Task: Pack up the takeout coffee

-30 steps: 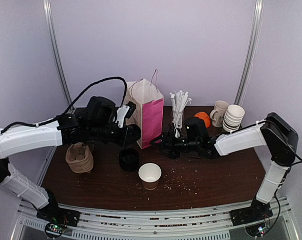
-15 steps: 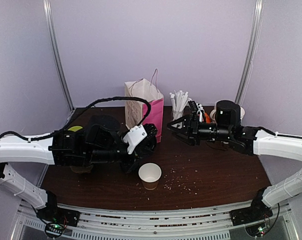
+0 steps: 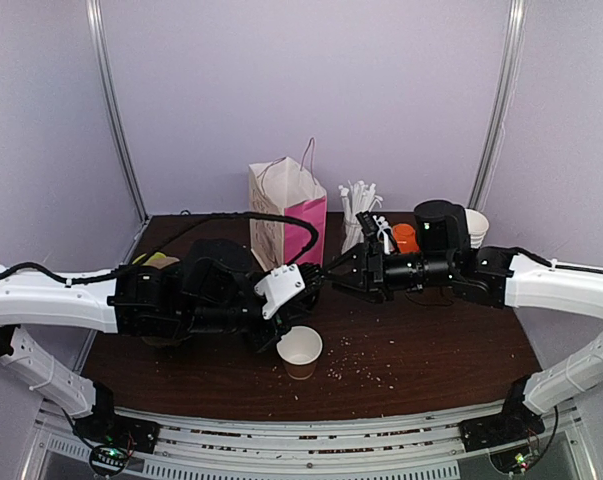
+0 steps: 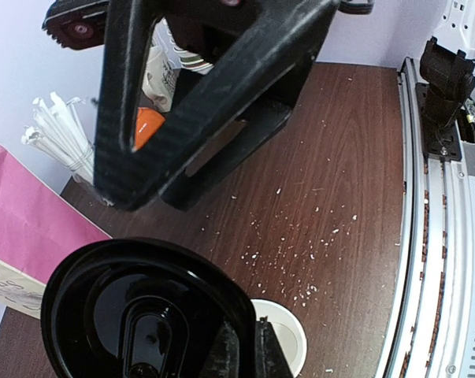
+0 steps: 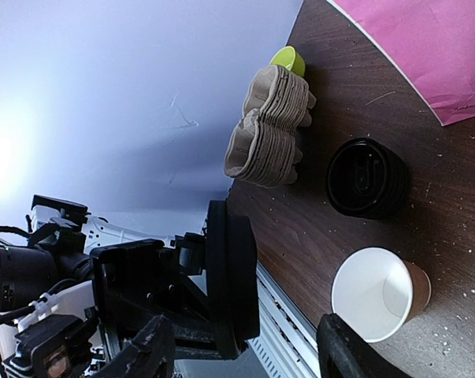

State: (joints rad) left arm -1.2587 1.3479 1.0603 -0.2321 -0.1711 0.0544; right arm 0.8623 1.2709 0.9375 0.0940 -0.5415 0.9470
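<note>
Pinches a black lid (image 4: 142, 315) in the left gripper (image 4: 241, 350) near an empty cup (image 3: 299, 347). Brings the right gripper (image 5: 245, 324) up to the lid.

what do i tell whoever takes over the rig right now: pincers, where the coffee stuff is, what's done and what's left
Left pincer: shut on the rim of a black dome lid, held in the air close to the paper cup.
Right pincer: open and empty, hovering in front of the pink paper bag.
Paper cup: upright near the front middle of the table, no lid on it.
Bag: standing behind the cup.
Done: a lid is in hand.
Left: fit the lid on the cup, then put the cup in the bag.
</note>
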